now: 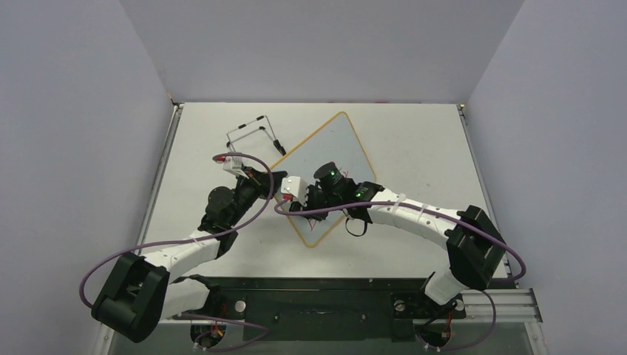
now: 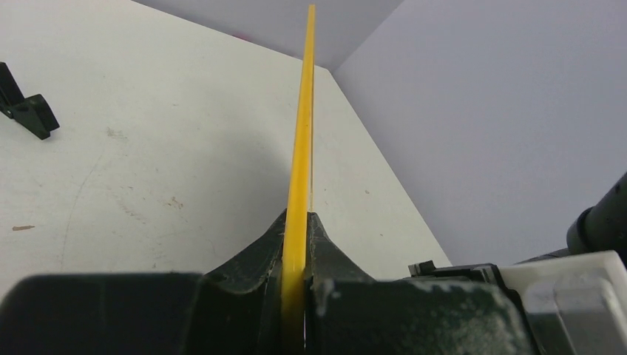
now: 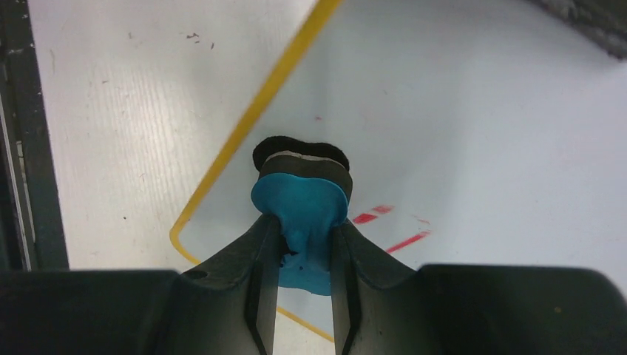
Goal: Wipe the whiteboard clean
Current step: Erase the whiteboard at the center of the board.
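The whiteboard (image 1: 329,144) is held at a tilt over the table, turned like a diamond, with a glossy white face and a thin yellow frame. My left gripper (image 1: 275,183) is shut on its left edge; in the left wrist view the yellow frame (image 2: 301,148) runs between the jaws. My right gripper (image 1: 319,211) is shut on a blue eraser (image 3: 302,203) with a black felt pad, over the board's near corner. Red marks (image 3: 384,225) lie on the board (image 3: 473,126) just right of the eraser.
A thin grey wire stand (image 1: 255,134) lies on the table behind the left gripper, and one of its feet shows in the left wrist view (image 2: 26,111). A black rail (image 1: 318,296) runs along the table's near edge. Grey walls enclose the table.
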